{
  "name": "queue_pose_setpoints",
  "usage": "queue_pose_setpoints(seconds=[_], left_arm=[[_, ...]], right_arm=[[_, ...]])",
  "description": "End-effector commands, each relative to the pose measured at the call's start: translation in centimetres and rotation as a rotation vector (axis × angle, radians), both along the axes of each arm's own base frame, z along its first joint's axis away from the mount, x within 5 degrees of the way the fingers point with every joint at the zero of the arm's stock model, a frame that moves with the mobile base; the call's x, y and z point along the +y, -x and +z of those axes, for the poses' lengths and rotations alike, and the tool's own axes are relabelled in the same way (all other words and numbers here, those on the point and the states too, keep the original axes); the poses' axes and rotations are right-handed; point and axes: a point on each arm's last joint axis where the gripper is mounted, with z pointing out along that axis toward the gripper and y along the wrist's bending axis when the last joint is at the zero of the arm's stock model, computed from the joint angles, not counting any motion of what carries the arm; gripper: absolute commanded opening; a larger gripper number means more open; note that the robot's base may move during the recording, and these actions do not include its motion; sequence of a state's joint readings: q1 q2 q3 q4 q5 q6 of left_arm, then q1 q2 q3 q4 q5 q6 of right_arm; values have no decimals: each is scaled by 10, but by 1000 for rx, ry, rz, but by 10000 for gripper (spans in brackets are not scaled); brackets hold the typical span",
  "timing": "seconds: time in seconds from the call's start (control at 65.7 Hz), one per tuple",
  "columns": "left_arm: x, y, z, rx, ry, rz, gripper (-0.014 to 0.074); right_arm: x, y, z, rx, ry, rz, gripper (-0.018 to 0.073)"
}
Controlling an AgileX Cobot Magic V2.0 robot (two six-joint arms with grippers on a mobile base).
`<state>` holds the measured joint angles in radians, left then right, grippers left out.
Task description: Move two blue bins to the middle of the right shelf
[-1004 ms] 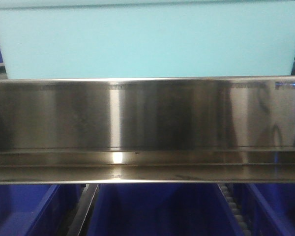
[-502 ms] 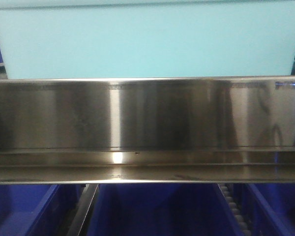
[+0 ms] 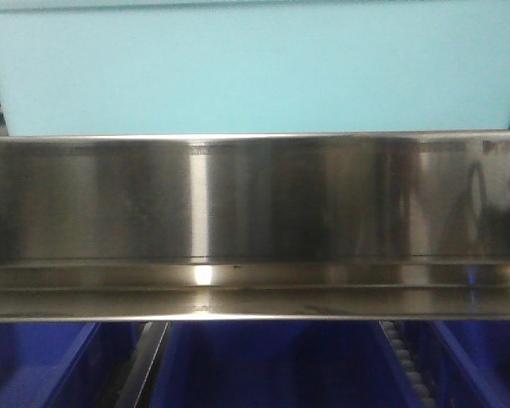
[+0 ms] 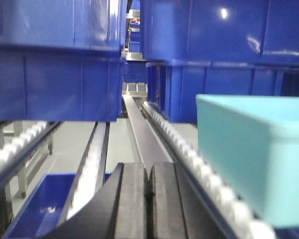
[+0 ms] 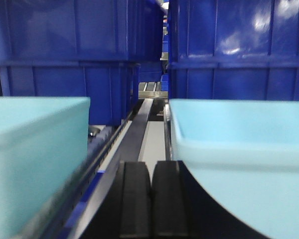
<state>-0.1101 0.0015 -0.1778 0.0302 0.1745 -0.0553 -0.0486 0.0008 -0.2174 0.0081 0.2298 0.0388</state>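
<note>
Dark blue bins fill the shelf level above in both wrist views, one pair [image 4: 55, 55] [image 4: 224, 30] in the left and another [image 5: 65, 40] [image 5: 239, 40] in the right. Light turquoise bins sit on the roller lanes: one [image 4: 254, 149] to the right of my left gripper [image 4: 148, 186], and two [image 5: 35, 149] [image 5: 244, 149] either side of my right gripper [image 5: 151, 194]. Both grippers are shut with nothing between the fingers, and each points down the gap between lanes. The front view shows a turquoise bin [image 3: 255, 68] above a steel shelf rail [image 3: 255, 221].
Roller tracks [image 4: 189, 154] run away from the left gripper on both sides. A further dark blue bin [image 4: 35, 204] lies lower left. Under the steel rail, dark blue bins [image 3: 272, 365] stand in a row with a roller strip [image 3: 404, 357] between them.
The front view has shifted a few pixels, with the steel rail's bottom edge slightly lower in frame. The reflections at its right end have changed shape.
</note>
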Motion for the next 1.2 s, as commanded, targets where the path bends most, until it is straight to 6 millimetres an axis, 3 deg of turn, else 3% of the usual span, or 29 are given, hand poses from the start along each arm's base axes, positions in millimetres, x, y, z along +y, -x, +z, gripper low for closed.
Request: queue_pose_setpoints(seconds=[0.0, 0.213, 0.35, 0.548, 0.746, 0.943, 1.08, 1.187], left_arm=[[1, 7, 23, -46, 5, 1, -111], [0, -4, 72, 27, -2, 4, -111], [-2, -26, 104, 135, -13, 7, -111], [-4, -58, 148, 211, -44, 20, -111], [-6, -73, 157, 198, -43, 19, -111], [-8, -82, 158, 182, -29, 12, -111], [-15, -107, 163, 261, 47, -26, -111], [-26, -141, 169, 360, 69, -69, -111]], right_arm=[[0, 7, 17, -6, 10, -2, -162], [0, 7, 65, 36, 8, -2, -162], [-1, -9, 95, 96, 5, -2, -162], [-2, -46, 128, 343, -7, 0, -162], [-4, -78, 151, 406, -10, 0, -162], [-4, -96, 151, 392, -19, 6, -162], [1, -126, 144, 458, -129, 62, -162], [9, -154, 142, 515, -151, 112, -162]])
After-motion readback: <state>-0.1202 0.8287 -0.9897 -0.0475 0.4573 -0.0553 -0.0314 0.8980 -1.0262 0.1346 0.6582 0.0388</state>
